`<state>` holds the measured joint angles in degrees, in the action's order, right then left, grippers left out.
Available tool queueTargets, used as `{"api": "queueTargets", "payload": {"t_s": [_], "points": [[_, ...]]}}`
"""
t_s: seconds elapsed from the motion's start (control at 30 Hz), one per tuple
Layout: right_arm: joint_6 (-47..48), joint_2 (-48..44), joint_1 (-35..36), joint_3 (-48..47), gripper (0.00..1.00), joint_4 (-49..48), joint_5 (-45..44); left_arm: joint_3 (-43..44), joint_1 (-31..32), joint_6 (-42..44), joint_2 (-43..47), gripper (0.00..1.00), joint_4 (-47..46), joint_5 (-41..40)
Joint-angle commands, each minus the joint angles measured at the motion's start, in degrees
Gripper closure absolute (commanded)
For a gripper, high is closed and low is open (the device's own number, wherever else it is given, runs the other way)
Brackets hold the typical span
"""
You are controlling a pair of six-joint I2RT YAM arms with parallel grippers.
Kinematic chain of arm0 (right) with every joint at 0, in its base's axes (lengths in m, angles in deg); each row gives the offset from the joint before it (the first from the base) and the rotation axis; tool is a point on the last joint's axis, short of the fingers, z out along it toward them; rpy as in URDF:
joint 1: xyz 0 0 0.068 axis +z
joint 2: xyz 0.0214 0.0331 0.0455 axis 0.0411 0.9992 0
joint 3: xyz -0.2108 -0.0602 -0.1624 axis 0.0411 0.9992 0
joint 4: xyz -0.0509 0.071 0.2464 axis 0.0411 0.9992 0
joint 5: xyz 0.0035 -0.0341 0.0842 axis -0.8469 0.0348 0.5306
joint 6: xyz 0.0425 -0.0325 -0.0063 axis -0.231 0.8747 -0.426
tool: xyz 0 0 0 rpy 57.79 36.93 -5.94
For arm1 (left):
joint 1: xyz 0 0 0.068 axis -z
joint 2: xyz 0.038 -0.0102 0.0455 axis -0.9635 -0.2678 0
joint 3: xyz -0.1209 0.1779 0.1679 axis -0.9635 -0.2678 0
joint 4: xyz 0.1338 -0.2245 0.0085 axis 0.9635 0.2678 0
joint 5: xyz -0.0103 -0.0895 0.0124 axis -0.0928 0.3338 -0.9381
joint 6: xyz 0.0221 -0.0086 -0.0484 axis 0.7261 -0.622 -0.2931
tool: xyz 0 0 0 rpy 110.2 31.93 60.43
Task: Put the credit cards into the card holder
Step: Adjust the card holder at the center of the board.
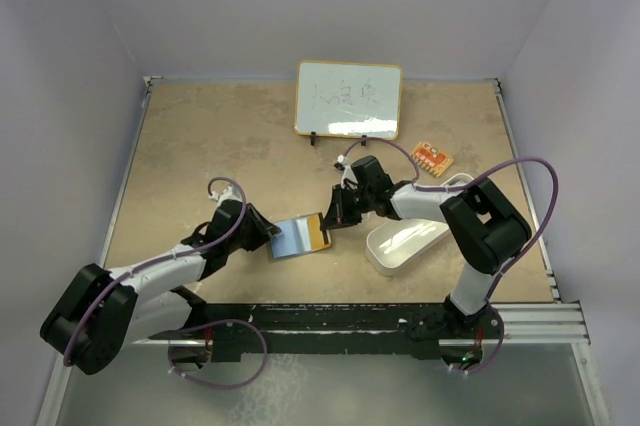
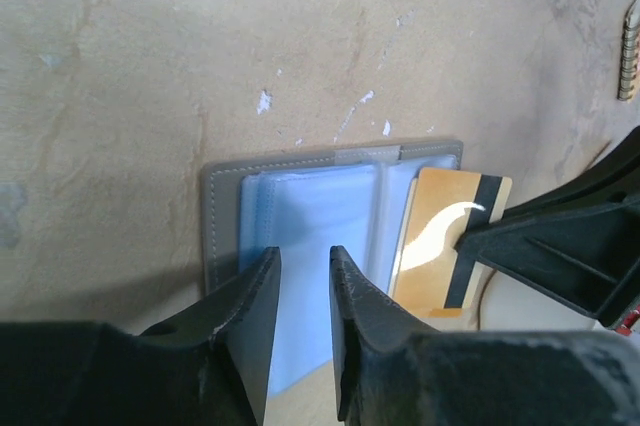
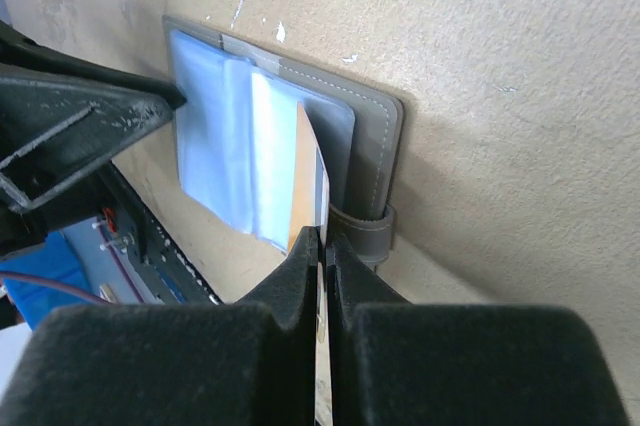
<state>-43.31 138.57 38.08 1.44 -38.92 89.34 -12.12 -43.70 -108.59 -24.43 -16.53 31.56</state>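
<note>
The grey card holder (image 1: pixel 298 236) lies open and flat on the table, its clear sleeves up. It also shows in the left wrist view (image 2: pixel 222 216) and the right wrist view (image 3: pixel 380 136). Light blue shows through its left sleeve (image 2: pixel 300 216); I cannot tell if that is the light blue card. My right gripper (image 1: pixel 332 218) (image 3: pixel 324 236) is shut on the orange-gold card (image 2: pixel 430 246) (image 3: pixel 312 176), held on edge, its far end in the holder's right-hand sleeve. My left gripper (image 1: pixel 270 234) (image 2: pixel 305 256) is slightly open over the holder's left half, with nothing between its fingers.
A white oblong tray (image 1: pixel 405 241) stands just right of the holder, under the right arm. A small whiteboard (image 1: pixel 348 98) stands at the back. A small orange board (image 1: pixel 432 158) lies at the back right. The metal rail (image 1: pixel 350 321) runs along the near edge.
</note>
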Motion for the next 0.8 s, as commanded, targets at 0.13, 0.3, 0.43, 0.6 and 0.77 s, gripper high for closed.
{"api": "queueTargets", "payload": {"t_s": [0.13,0.3,0.43,0.6,0.77], "points": [[0.3,-0.5,0.1,3.4,1.00,2.1,-5.4,1.0,-0.5,4.1,-1.0,0.77,4.2,-4.8],[0.1,-3.4,0.1,1.1,1.00,3.1,-2.6,4.2,-0.5,3.8,3.4,0.71,7.6,-2.3],[-0.6,-5.2,0.1,-0.4,1.00,2.3,0.4,6.6,-0.5,3.0,8.1,0.65,9.7,-0.3],[-2.4,-5.7,0.1,-0.9,1.00,-0.1,4.7,7.6,-0.5,1.6,10.6,0.62,8.9,2.9],[-4.4,-7.4,0.1,-0.3,1.00,-3.9,7.7,7.2,-0.5,-0.4,11.9,0.60,5.9,6.8]]}}
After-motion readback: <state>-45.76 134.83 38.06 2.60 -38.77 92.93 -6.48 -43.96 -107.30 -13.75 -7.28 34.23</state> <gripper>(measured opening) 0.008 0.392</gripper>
